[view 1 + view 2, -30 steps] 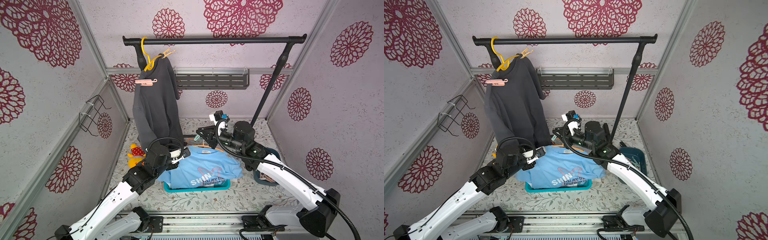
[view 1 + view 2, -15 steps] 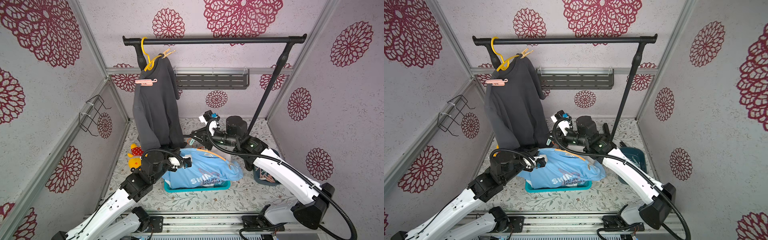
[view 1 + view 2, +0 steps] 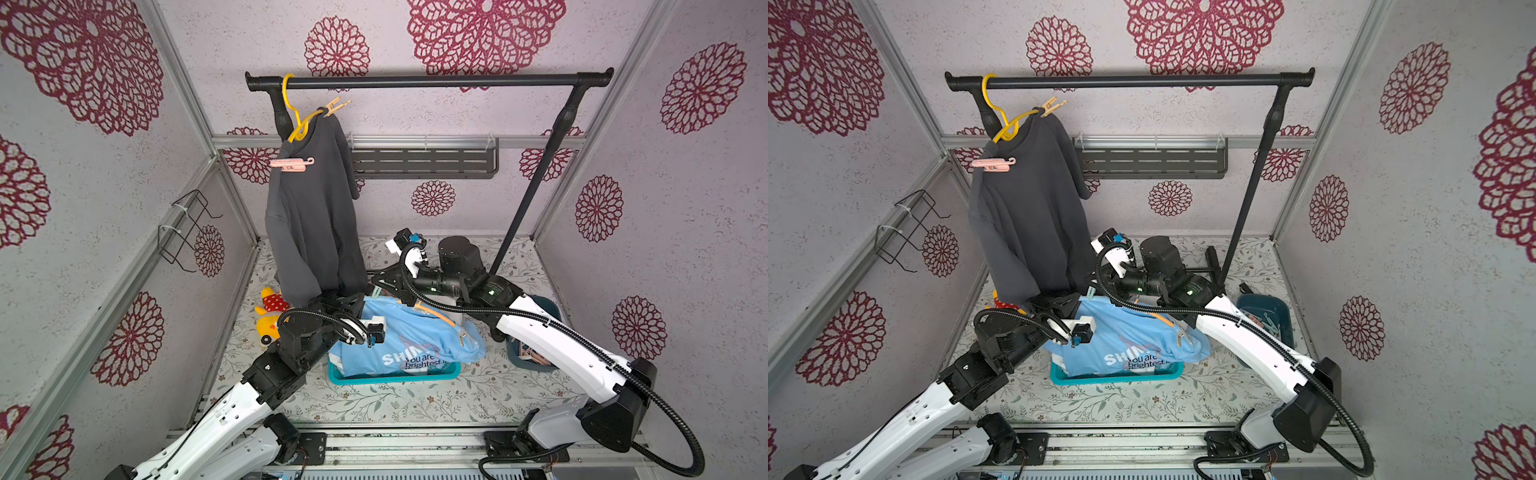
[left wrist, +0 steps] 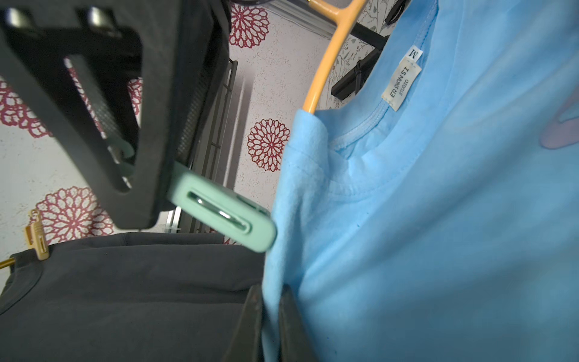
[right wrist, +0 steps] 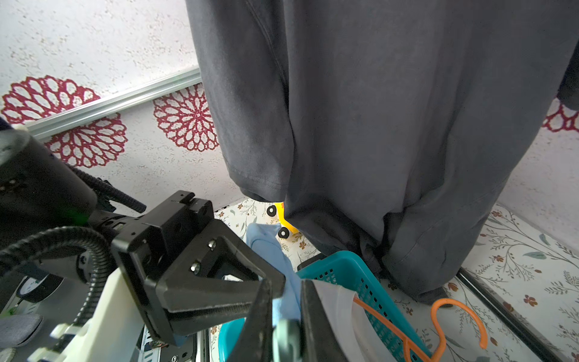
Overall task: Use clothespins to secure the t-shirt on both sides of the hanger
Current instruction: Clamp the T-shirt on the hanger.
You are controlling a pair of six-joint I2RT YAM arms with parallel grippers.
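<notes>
The left end effector (image 4: 271,294) pinches the t-shirt (image 4: 438,219); the right end effector (image 5: 283,297) holds a green clothespin (image 4: 225,216) that might bite only cloth, missing the hanger (image 4: 326,62).

Mint clothespin (image 4: 225,213) against shoulder edge of blue t-shirt (image 4: 438,219) on orange hanger (image 4: 326,56)

The t-shirt (image 4: 423,219) hides most of the hanger (image 4: 322,65) (right tool (image 4: 138,194) hides half the clothespin (image 4: 225,213)).
</notes>
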